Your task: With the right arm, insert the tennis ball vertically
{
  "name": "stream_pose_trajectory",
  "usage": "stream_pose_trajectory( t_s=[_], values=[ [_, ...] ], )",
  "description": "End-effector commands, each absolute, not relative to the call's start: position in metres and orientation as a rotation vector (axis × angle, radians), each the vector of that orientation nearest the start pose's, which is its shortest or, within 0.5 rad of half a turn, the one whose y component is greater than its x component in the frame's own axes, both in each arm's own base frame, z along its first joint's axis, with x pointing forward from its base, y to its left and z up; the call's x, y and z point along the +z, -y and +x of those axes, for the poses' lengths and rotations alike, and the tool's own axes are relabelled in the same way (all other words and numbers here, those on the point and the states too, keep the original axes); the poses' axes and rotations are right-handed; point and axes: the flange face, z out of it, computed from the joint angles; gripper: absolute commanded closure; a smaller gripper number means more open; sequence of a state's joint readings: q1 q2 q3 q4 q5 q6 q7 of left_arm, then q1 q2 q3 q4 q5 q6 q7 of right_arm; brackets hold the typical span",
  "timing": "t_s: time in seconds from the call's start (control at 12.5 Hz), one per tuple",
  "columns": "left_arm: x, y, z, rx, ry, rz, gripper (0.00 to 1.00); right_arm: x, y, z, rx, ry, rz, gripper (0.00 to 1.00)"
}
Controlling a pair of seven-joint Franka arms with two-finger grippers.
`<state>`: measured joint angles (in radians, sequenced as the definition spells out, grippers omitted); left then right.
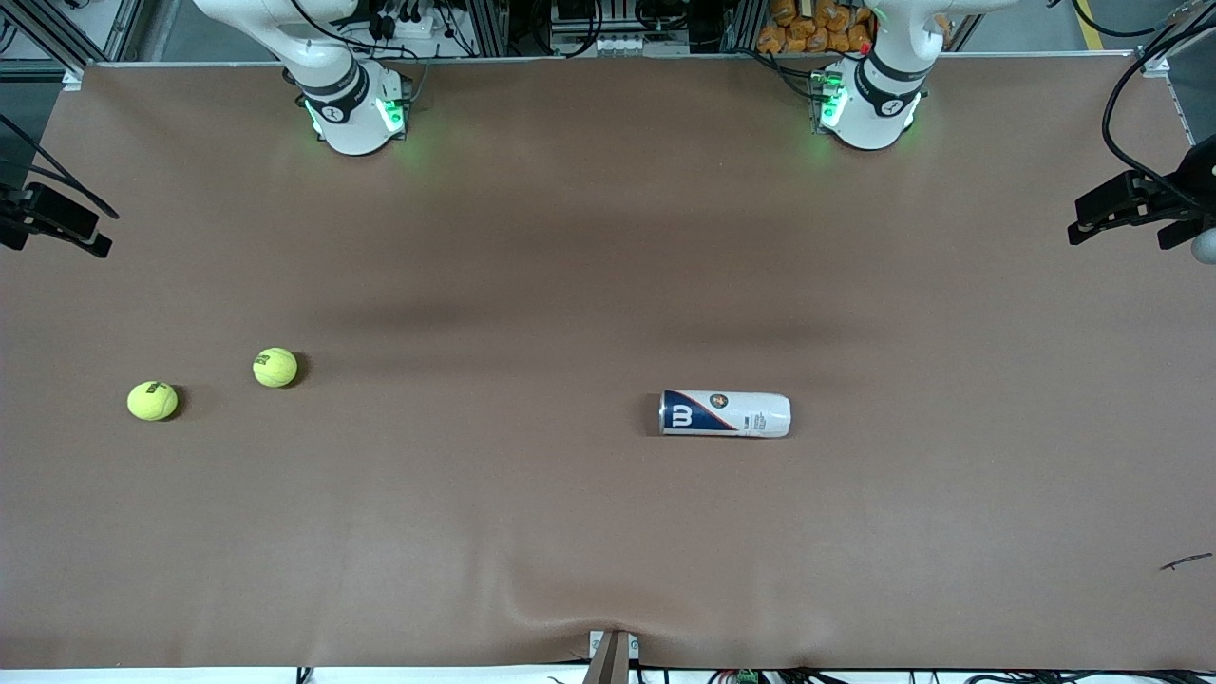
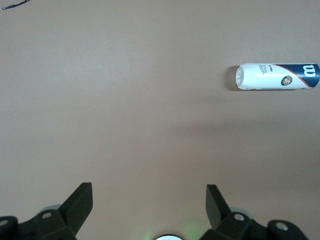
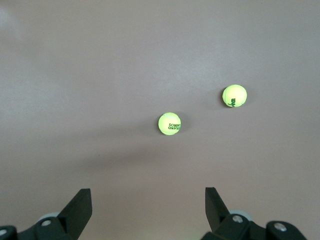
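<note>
**Two balls and a can lying on the table, both arms high**

Nearest the front camera lies the can [image 1: 725, 414], white with a dark blue end, on its side on the brown table [image 1: 570, 532], toward the left arm's end. Its long axis runs along the table's length, the blue end pointing toward the right arm's end. The left wrist view shows its pale end [image 2: 242, 77], but whether that end is open or capped cannot be told.

Toward the right arm's end rest two yellow-green tennis balls, well apart from the can. The first ball [image 1: 152, 401] sits a little nearer the front camera and closer to the table's end; the second ball [image 1: 275, 368] lies near it, slightly farther from the camera. They do not touch.

The right gripper [image 3: 148, 207] hangs high over the table above the balls, jaws wide and holding nothing. The left gripper [image 2: 149, 205] hangs high over bare table near the can, jaws likewise wide and holding nothing.
</note>
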<state>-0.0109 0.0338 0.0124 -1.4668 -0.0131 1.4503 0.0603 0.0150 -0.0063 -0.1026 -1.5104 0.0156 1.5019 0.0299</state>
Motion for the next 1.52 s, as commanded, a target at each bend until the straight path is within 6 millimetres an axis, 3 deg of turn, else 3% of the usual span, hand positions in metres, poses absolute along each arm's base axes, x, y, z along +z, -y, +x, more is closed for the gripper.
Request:
stream_pose_trajectory(
  t_s=[0.0, 0.24, 0.56, 1.44],
  values=[
    [0.645, 0.002, 0.554, 0.067, -0.081, -3.162, 0.0, 0.657, 0.046, 0.54, 0.003, -0.184, -3.141, 0.0],
    [0.645, 0.001, 0.554, 0.067, -0.076, -3.162, 0.0, 0.657, 0.048, 0.54, 0.008, -0.179, -3.141, 0.0],
    [0.644, -0.001, 0.554, 0.074, -0.066, -3.164, 0.0, 0.654, 0.074, 0.536, 0.037, -0.114, -3.142, 0.0],
    [0.629, -0.003, 0.563, 0.108, -0.075, -3.159, 0.0, 0.655, 0.078, 0.536, 0.025, -0.141, -3.143, 0.0]
  ],
)
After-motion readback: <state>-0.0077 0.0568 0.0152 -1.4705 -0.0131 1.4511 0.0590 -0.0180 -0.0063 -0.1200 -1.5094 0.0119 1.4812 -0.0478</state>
